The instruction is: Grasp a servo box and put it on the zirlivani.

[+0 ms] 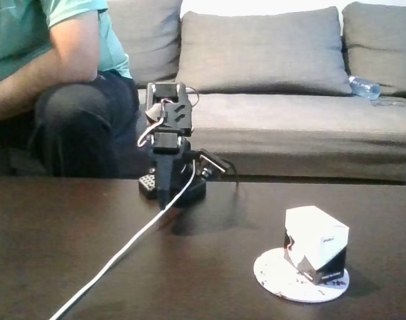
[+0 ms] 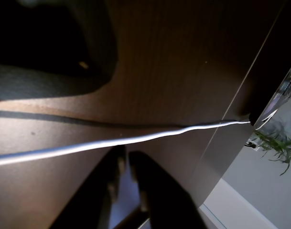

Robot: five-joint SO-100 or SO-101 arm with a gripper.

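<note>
The servo box [image 1: 317, 244] stands on the zirlivani [image 1: 277, 272] at the near right of the dark table [image 1: 69, 233] in the fixed view. Its white upper part faces up and its black lower part sits against the disc. The box covers the right half of the disc, and the speckled rim shows to its left and in front. Nothing touches the box.

Well to the left and farther back, the arm [image 1: 168, 143] sits folded on its black base [image 1: 164, 188] near the far edge of the table, apart from box and disc. A white cable [image 1: 126, 250] runs from the base toward the near left edge of the table.

In the wrist view the pincer [image 2: 130, 191] enters from the bottom edge, its 2 dark fingers [image 2: 155, 191] nearly together with a thin gap between them and nothing held there. The same white cable [image 2: 112, 142] crosses this view from left to right over the brown table [image 2: 174, 71], just beyond the fingertips. A green plant [image 2: 275, 145] shows at the right edge, past the table.

Behind the table in the fixed view stands a grey sofa [image 1: 283, 113] with a plastic bottle [image 1: 365, 87] lying on its seat at the right. A person [image 1: 56, 80] in a teal shirt and dark trousers sits at the far left.
</note>
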